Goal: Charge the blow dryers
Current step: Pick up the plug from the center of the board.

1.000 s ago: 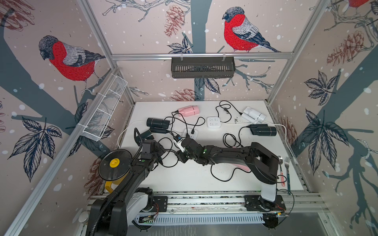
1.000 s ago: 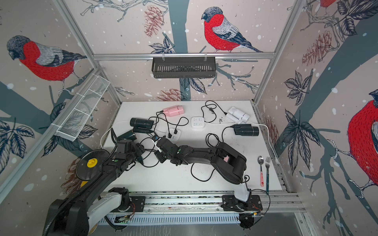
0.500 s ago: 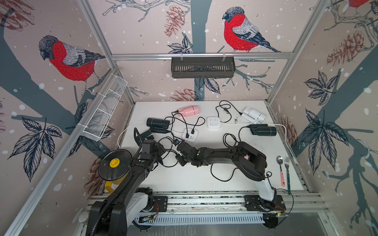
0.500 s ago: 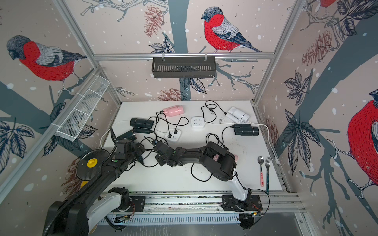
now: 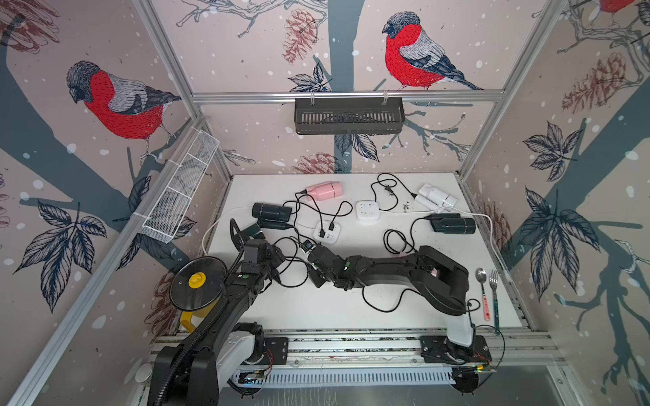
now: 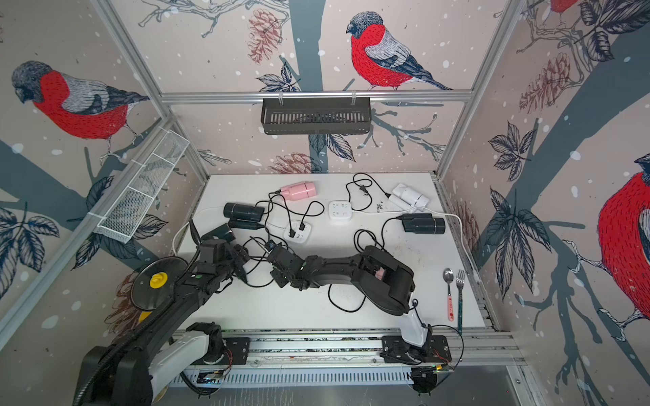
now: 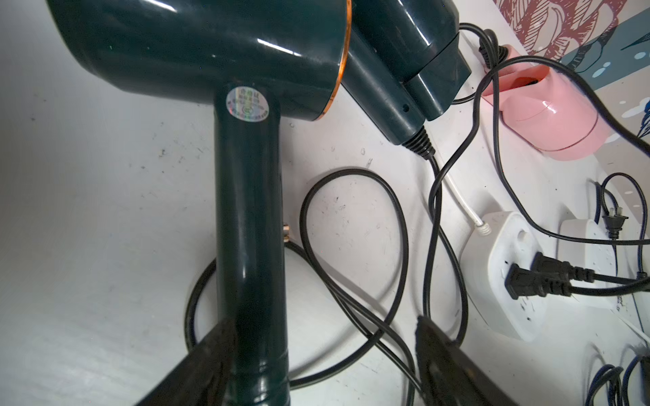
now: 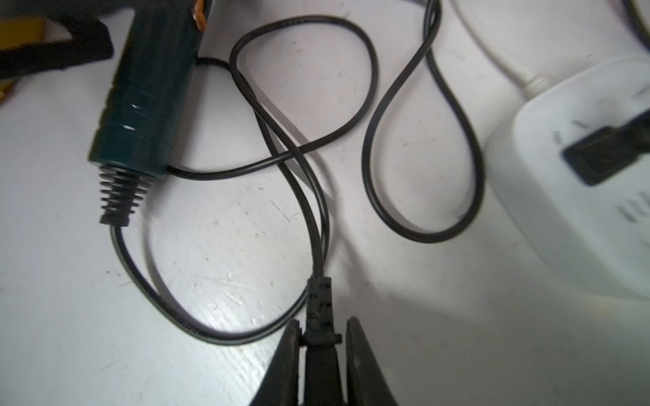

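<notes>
item: dark-green blow dryer [image 7: 197, 45] on the tabletop's [image 5: 316, 316] left side, near the power strip [image 8: 580, 175] | handling: glossy rigid shell likely slippery, cord [image 8: 369, 88] limp; best held by the stiff plug [image 8: 318, 309] body | right claw [image 8: 320, 337]: pinched on that plug, arm stretched low across the tabletop | left claw [image 7: 325, 321]: wide, straddling the dryer's handle [image 7: 249, 228]

Plug [image 8: 319, 305] prongs hidden inside right pincer [image 8: 323, 327]; power strip [image 8: 580, 197] blurred, cut off at edge.
</notes>
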{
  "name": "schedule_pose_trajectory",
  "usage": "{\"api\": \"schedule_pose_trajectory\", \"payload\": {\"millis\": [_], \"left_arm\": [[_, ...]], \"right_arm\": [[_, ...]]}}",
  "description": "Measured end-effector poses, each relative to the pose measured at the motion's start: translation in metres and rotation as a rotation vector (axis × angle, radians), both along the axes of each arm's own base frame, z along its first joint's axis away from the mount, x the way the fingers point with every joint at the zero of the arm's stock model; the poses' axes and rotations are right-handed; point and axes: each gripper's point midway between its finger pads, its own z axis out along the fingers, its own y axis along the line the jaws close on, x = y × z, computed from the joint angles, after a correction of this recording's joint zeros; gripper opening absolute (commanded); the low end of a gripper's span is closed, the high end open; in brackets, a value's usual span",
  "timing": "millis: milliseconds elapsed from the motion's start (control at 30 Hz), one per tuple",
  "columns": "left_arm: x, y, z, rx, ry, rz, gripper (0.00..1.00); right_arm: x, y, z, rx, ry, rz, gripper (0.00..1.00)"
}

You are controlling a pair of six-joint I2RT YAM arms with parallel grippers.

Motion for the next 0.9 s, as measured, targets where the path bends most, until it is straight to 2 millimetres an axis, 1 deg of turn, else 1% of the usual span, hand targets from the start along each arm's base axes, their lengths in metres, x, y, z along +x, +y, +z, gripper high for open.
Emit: {"api": "schedule_pose_trajectory", "payload": {"millis": [133, 267, 400, 633, 700, 767, 900], "left_arm": [[0.001, -0.004, 0.002, -0.008, -0.003, -0.022, 0.80], [0.005, -0.005, 0.004, -0.013, -0.009, -0.028, 0.80], [0.009, -0.012, 0.006, -0.035, -0.013, -0.059, 0.80], [0.012, -0.025, 0.010, -0.082, -0.025, -0.117, 0.78], [0.013, -0.029, 0.017, -0.097, -0.045, -0.134, 0.77], [0.014, -0.033, 0.028, -0.115, -0.083, -0.153, 0.77], [0.015, -0.039, 0.066, -0.139, -0.220, -0.185, 0.76]], "right_arm": [[-0.001, -0.017, 0.044, 0.051, -0.056, -0.021, 0.18], [-0.002, -0.035, 0.080, 0.074, -0.111, -0.032, 0.18], [-0.002, -0.053, 0.116, 0.097, -0.170, -0.051, 0.17], [-0.009, -0.069, 0.174, 0.194, -0.222, -0.034, 0.17], [-0.011, -0.076, 0.193, 0.233, -0.236, -0.033, 0.17], [-0.012, -0.082, 0.211, 0.277, -0.250, -0.027, 0.17], [-0.015, -0.102, 0.250, 0.359, -0.304, -0.039, 0.17]]}}
